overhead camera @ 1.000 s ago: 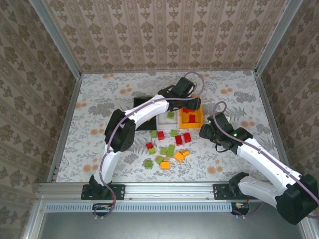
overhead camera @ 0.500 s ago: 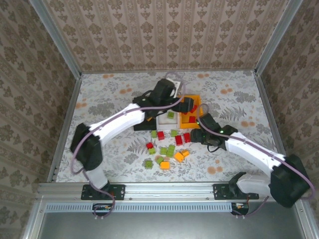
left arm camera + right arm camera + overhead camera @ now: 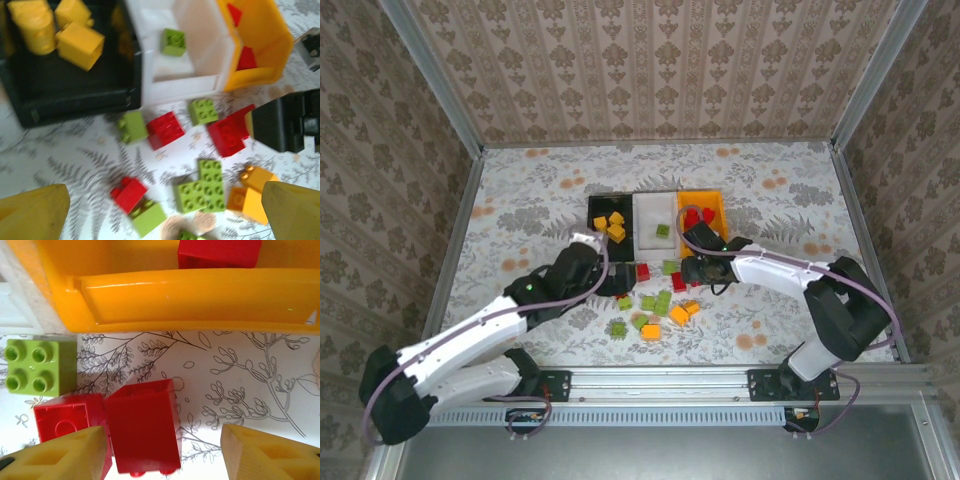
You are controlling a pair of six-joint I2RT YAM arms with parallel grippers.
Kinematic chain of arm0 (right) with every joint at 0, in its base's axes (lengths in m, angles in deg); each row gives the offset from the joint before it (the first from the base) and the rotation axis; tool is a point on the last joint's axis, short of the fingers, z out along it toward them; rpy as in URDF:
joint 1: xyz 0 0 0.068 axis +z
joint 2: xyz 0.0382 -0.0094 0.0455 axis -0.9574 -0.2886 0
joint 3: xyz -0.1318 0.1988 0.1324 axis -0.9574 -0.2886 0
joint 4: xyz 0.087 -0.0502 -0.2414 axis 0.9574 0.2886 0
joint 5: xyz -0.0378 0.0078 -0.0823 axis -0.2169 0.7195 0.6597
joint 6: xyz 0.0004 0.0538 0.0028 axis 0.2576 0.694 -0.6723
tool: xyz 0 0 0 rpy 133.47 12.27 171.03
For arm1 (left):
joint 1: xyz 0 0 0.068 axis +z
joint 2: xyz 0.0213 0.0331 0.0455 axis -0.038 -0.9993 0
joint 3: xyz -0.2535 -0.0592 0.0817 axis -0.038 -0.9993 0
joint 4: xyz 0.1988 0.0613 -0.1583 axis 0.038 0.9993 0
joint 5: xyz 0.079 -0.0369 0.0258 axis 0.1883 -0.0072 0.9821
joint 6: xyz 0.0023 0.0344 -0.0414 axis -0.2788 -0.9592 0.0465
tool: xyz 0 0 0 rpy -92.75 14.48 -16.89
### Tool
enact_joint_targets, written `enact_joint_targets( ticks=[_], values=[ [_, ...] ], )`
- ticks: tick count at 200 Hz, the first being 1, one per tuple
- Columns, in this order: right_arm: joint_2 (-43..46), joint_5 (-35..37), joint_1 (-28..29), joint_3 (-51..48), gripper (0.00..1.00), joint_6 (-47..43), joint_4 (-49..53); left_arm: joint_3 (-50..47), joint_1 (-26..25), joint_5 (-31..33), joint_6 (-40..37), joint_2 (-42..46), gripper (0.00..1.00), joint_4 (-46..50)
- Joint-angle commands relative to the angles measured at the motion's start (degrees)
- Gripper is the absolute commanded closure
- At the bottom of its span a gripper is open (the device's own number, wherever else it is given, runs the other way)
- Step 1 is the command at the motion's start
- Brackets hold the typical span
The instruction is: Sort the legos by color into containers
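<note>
- The left gripper [image 3: 165,212] hangs over the loose legos [image 3: 200,185] on the table just in front of the black bin, jaws spread wide.
- The right gripper [image 3: 162,440], in front of the white bin and to its right, has its jaws apart around a red brick [image 3: 142,425], not clamped.
- Yellow bricks [image 3: 611,225] lie in the black bin [image 3: 598,204] left of the white bin, and red bricks [image 3: 697,216] in the orange bin [image 3: 718,205] to its right.

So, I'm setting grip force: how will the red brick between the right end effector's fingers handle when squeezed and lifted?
The red brick looks like hard moulded plastic, so probably stiff and light. Its glossy flat sides may slip against the fingers. Being boxy, it should slide rather than roll.
</note>
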State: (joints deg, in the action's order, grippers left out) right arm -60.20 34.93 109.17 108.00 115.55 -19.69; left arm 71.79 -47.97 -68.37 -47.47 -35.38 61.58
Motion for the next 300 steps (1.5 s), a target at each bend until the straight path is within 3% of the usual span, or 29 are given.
enact_joint_targets(
  ticks=[1,55,101,147,177,215,244,300],
  values=[
    [-2.82,1.08,0.18,1.67,0.4,-0.36,-0.34,-4.03,0.57,4.45,5.13,5.24,0.0,4.36],
    [-1.02,-0.53,0.18,0.75,0.68,-0.43,-0.44,-8.15,3.76,4.67,6.01,9.55,0.0,6.74],
    [9.42,0.36,-0.36,4.98,0.72,-1.84,5.21,-8.84,5.13,2.32,4.63,9.38,0.0,5.21],
    [1.64,3.0,-6.06,15.62,0.7,-2.66,7.1,-8.63,6.12,-0.53,3.91,7.29,0.0,3.69],
    [-7.91,5.71,-7.96,23.39,0.69,-3.47,8.53,-8.17,6.47,-2.0,3.62,5.49,0.0,3.36],
    [-13.48,6.69,-9.0,28.8,0.63,-3.56,10.01,-8.38,6.58,-3.42,3.19,4.54,0.0,3.11],
    [-13.22,5.8,-9.05,30.01,0.34,-2.88,11.12,-8.78,6.64,-4.71,2.74,4.5,0.0,2.29],
    [-3.14,2.87,-5.93,21.66,0.31,-2.33,9.75,-6.78,5.01,-11.57,-0.2,-1.94,0.0,1.3]
  ],
)
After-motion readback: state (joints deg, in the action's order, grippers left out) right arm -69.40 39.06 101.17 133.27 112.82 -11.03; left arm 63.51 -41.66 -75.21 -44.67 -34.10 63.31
